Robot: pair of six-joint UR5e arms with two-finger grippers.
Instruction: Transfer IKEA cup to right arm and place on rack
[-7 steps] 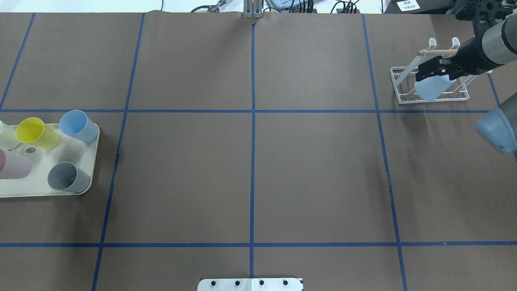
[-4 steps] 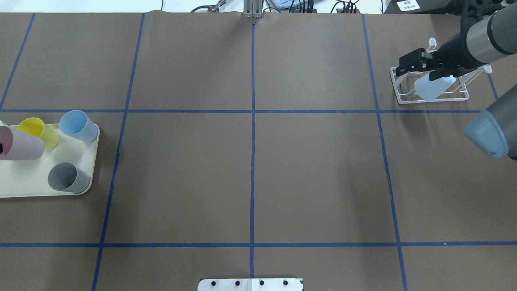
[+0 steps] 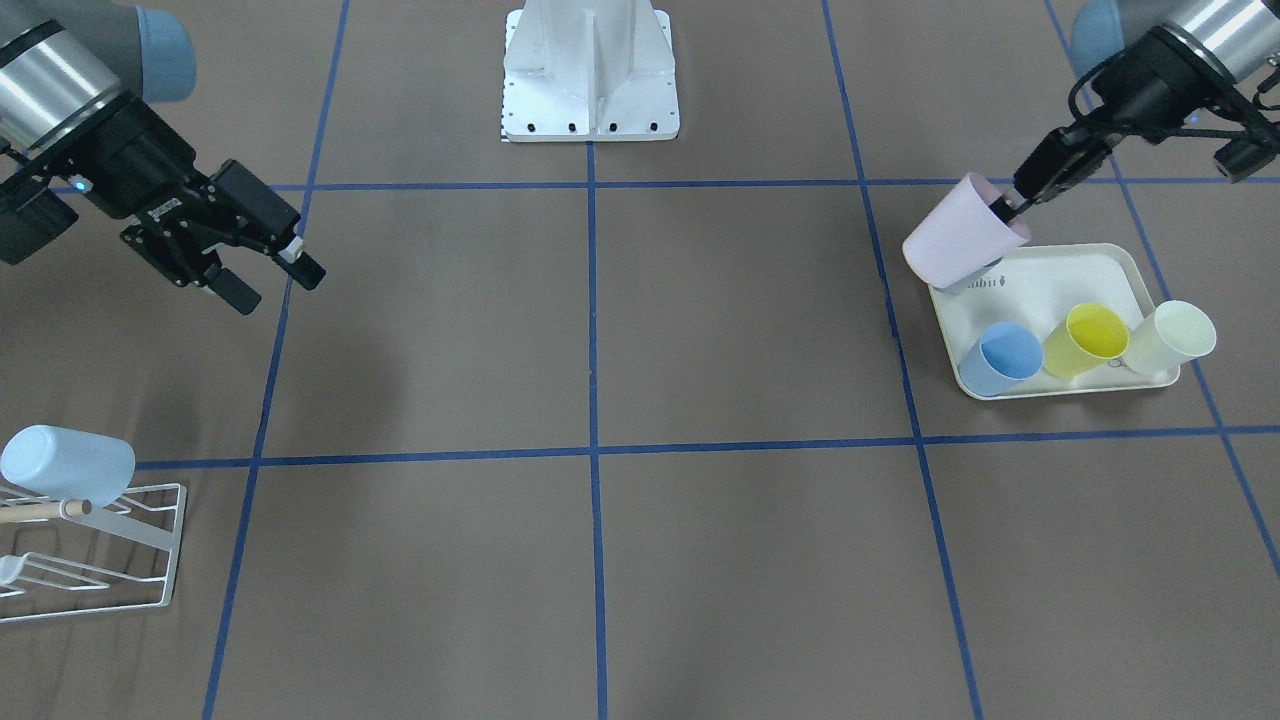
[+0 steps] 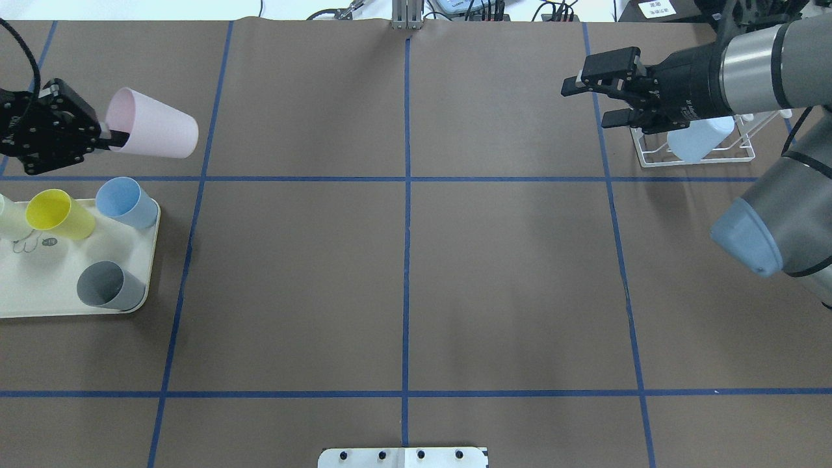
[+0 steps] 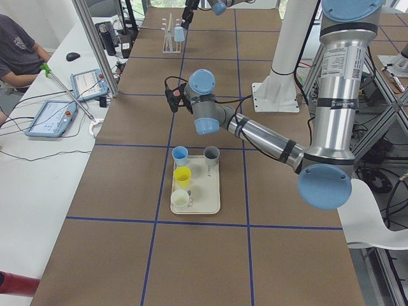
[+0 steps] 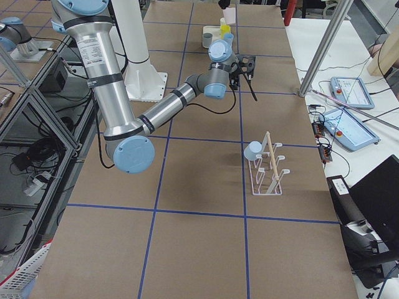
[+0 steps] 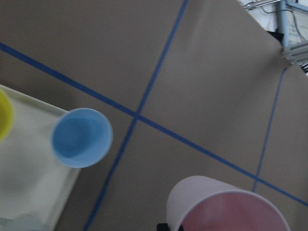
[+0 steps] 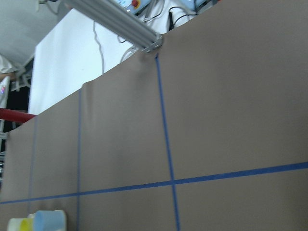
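A pink cup [image 4: 155, 134] hangs tilted above the table, past the tray's far edge, with my left gripper [image 4: 116, 136] shut on its rim. The front view shows the same cup [image 3: 962, 243] under that gripper [image 3: 1006, 206], and its rim [image 7: 226, 207] fills the bottom of the left wrist view. The white wire rack [image 4: 695, 156] stands at the far right and carries a pale blue cup [image 4: 699, 138] upside down on a prong. My right gripper [image 4: 585, 104] is open and empty, just left of the rack. From the front, the rack [image 3: 95, 560] and pale blue cup [image 3: 68, 464] sit well below that gripper [image 3: 278, 284].
A cream tray [image 4: 39, 286] at the left edge holds yellow [image 4: 57, 214], blue [image 4: 127, 203], grey [image 4: 109, 286] and cream cups. A white mounting plate [image 4: 403, 457] sits at the near edge. Blue tape lines cross the brown table.
The right gripper rose from the pale blue cup on the rack and pulled back to the left. The left gripper lifted the pink cup off the tray, farther and rightward.
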